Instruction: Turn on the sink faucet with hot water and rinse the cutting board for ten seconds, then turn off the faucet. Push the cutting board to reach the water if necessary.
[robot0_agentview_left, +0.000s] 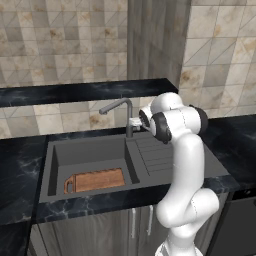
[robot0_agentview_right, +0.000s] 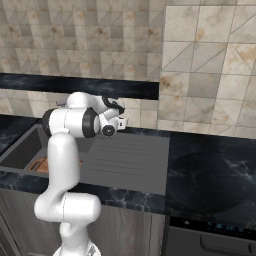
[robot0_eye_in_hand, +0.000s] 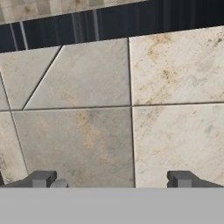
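Down at the left of the dark grey matte sink (robot0_agentview_left: 90, 155), the flat reddish-brown wooden cutting board (robot0_agentview_left: 95, 180) lies on the basin floor against the near wall, well off from under the spout of the tall slim grey metal faucet (robot0_agentview_left: 122, 114). No water runs. My worry is that a stream, once started, would fall clear of the board, so it may need a push toward the spout.

Further right, the white arm folds up from the base and reaches toward the faucet post, with the gripper (robot0_eye_in_hand: 111, 179) close to the small side lever. From the hand's own camera the two dark fingertips (robot0_eye_in_hand: 41, 178) stand wide apart with the grey tip of the lever just inside the left one, aimed at the beige tiled wall (robot0_eye_in_hand: 131, 109). Pointed that way, the hand could slide past the lever and bump the tiles, or nudge the lever to the cold side instead.
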